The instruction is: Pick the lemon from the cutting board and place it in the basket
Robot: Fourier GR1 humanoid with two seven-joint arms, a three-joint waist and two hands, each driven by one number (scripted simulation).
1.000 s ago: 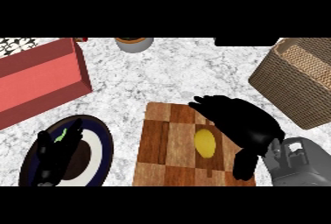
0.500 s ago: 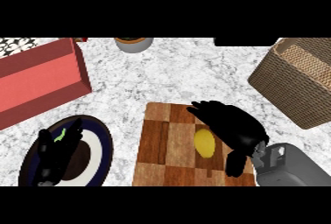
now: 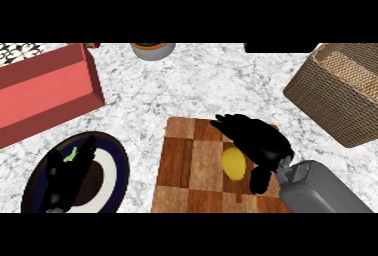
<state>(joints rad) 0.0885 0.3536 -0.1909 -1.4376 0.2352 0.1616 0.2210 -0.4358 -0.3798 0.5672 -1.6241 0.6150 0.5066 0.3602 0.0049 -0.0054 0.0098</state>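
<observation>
Grey forearm (image 3: 317, 192) comes in at the lower right edge and ends in the black right hand (image 3: 255, 142), which lies over the right part of the wooden cutting board (image 3: 192, 172). The board is a chequer of light and dark brown squares and sits on the white marbled worktop (image 3: 192, 85), nearest the viewer at the centre.

The yellow lemon (image 3: 233, 164) lies on the board, its right side in view just left of the palm. The right hand is spread wide around it: the fingers (image 3: 230, 124) arch past the lemon's far end and the thumb (image 3: 260, 181) hangs by its near end. They are not closed on the fruit, and the lemon rests on the wood.

At the lower left stands a dark-rimmed plate (image 3: 118, 162) with a white ring and a brown middle. The left hand (image 3: 60, 175) rests over it, open, fingers pointing away, with a small green bit (image 3: 71, 155) just beside them.

Further off at the left is a red box (image 3: 44, 95), set at a slant. The woven basket (image 3: 325, 105) stands at the right, well apart from the board.

At the far edge sit a grey cup (image 3: 153, 51) and, in the left corner, something patterned in black and white (image 3: 18, 51).
</observation>
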